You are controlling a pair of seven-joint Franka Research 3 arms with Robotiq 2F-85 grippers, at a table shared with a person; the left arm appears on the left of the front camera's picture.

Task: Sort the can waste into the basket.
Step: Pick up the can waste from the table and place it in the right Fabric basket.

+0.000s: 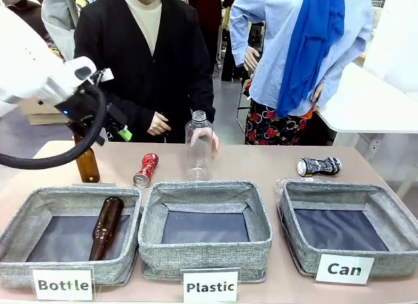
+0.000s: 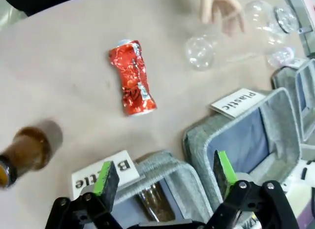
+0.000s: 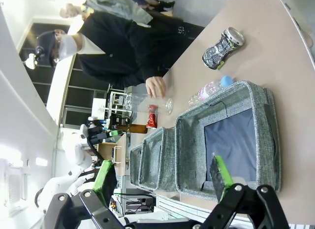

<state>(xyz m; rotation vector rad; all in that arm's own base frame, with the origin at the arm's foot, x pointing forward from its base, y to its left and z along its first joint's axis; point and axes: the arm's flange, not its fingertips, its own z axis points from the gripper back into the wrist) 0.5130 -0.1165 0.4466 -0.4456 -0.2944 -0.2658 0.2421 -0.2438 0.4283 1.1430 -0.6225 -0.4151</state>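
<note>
The shiny red can (image 1: 145,169) lies dented on the table behind the gap between the Bottle and Plastic baskets, and is also visible as the red can (image 2: 134,77) ahead of my left gripper (image 2: 166,172). That gripper (image 1: 116,131) hovers open and empty above the table's left side. The black-and-white can (image 1: 319,166) lies on its side behind the grey "Can" basket (image 1: 304,255). My right gripper (image 3: 162,175) is open and empty short of that basket (image 3: 273,140), with the patterned can (image 3: 223,48) beyond it.
A person's hand steadies an upright clear plastic bottle (image 1: 198,146) behind the Plastic basket (image 1: 150,245). A brown bottle (image 1: 86,161) stands at the left; another brown bottle (image 1: 104,227) lies in the Bottle basket (image 1: 13,268). A small plastic bottle (image 3: 211,91) lies behind the Can basket.
</note>
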